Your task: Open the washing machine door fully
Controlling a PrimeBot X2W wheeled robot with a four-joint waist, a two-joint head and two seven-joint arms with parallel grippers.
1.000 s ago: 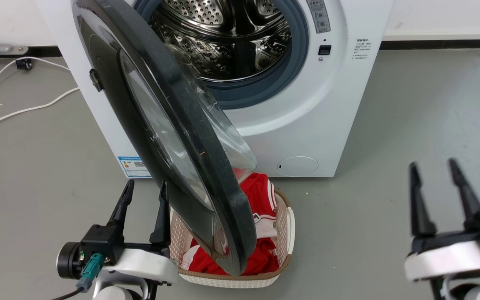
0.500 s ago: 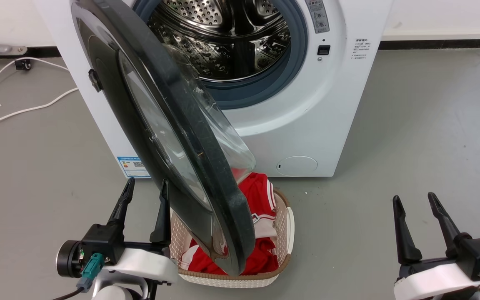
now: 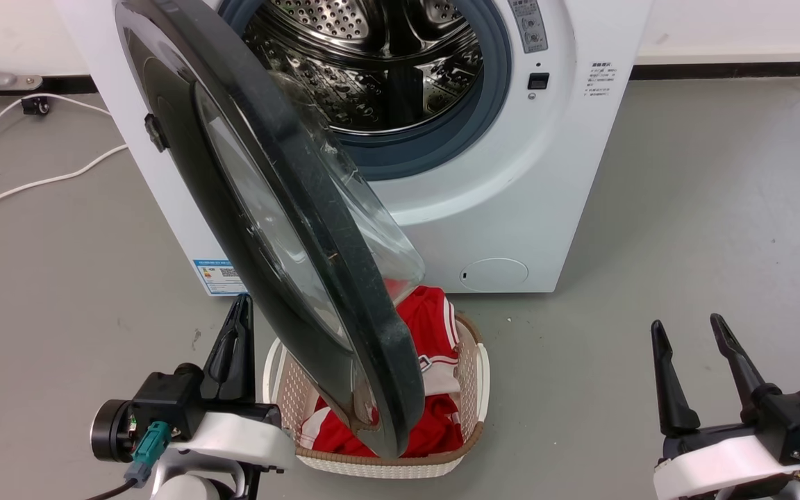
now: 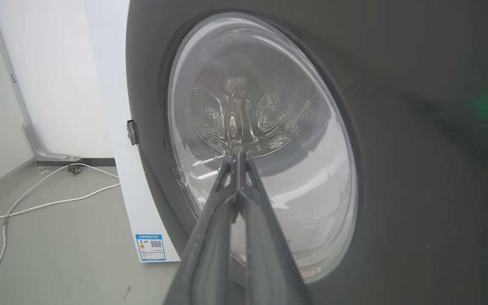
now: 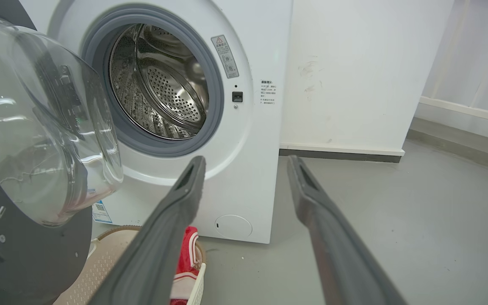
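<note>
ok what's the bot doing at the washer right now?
It is working on opening the washing machine door, which stands partly open, swung out over a laundry basket holding a red garment. The left gripper is shut, fingers together, low by the door's outer face and pointing at the glass; contact can't be told. The right gripper is open over the floor to the right, holding nothing. The washing machine has its drum exposed.

Cream laundry basket (image 3: 473,394) w/ red garment (image 3: 429,321) on grey floor (image 3: 685,208); white cable (image 3: 46,181) at left.
</note>
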